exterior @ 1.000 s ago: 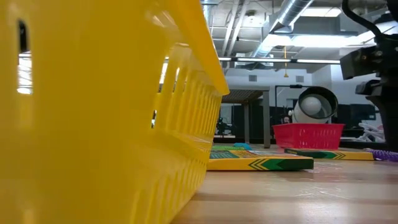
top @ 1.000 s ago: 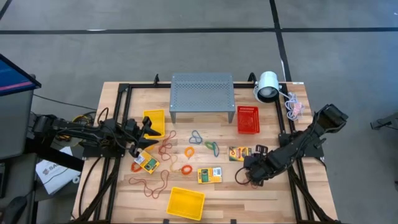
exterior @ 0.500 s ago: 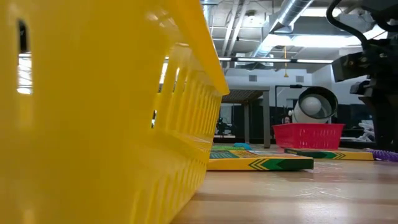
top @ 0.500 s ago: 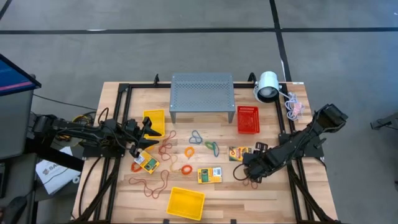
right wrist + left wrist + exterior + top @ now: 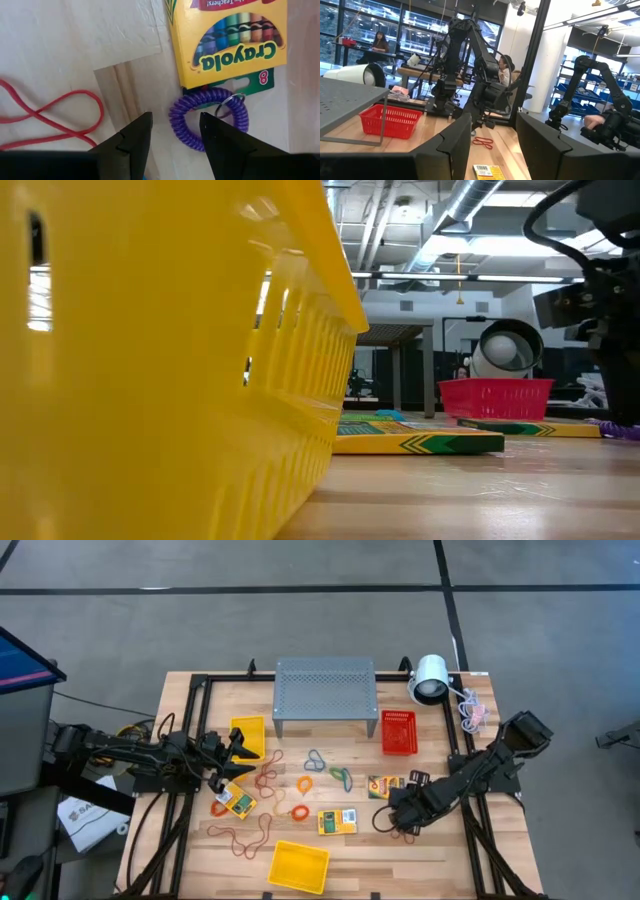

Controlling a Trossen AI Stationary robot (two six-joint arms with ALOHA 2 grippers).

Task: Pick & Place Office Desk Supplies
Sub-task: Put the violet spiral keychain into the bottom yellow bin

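In the right wrist view my right gripper [image 5: 175, 131] points down, open, a little above the wood. A purple coil keyring [image 5: 210, 120] lies flat between and just ahead of its fingers, and its ring touches a yellow-and-green crayon box [image 5: 227, 42]. A red rubber band [image 5: 50, 115] lies beside them. From above, that gripper [image 5: 402, 815] stands right of two crayon boxes [image 5: 337, 821] [image 5: 385, 786]. A third box [image 5: 232, 802] lies near my left gripper [image 5: 228, 755], which waits open and level at the table's left. Loose rubber bands [image 5: 305, 783] lie across the middle.
A grey perforated stand [image 5: 324, 688], a red basket [image 5: 398, 732] and a white lamp [image 5: 430, 678] line the far side. One yellow bin [image 5: 249, 735] sits at the left and another [image 5: 298, 866] at the near edge, where it fills the low view [image 5: 150, 360].
My right gripper has tipped a little steeper and sunk slightly, edging toward the table's left, closer to the crayon box and the purple coil. Its fingers have stayed open. Nothing on the table has moved.
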